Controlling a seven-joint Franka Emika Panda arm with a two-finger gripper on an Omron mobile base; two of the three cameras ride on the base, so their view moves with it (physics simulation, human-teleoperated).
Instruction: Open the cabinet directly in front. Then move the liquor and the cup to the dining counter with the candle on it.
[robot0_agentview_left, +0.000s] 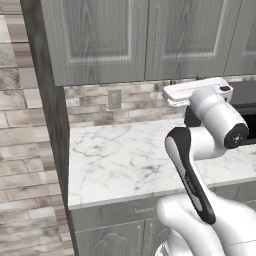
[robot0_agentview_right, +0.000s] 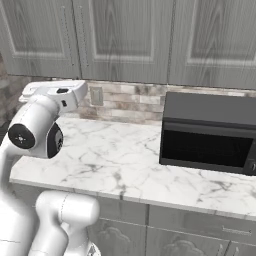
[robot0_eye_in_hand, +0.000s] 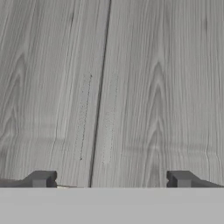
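- While the cabinet (robot0_agentview_left: 145, 37) is hanging w/ doors shut above the marble surface (robot0_agentview_left: 125, 155), the hand (robot0_eye_in_hand: 109, 179) is facing its door seam up close
- Fingers (robot0_eye_in_hand: 41, 178) are standing spread wide, gripping nothing
- Black microwave (robot0_agentview_right: 207, 132) is sitting on the surface, right of the arm, below the cabinet

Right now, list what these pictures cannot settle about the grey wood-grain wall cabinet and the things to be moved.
- Inside of the grey wood-grain wall cabinet: hidden in all views by its shut raised-panel doors, so bottle and cup cannot be confirmed.
- Cabinet tops: cut off by the upper edge in both base views.
- Black microwave oven: right end cut by the right base view's edge.
- Open pincer: hand view shows just the fingertips; distance to the door seam unclear.
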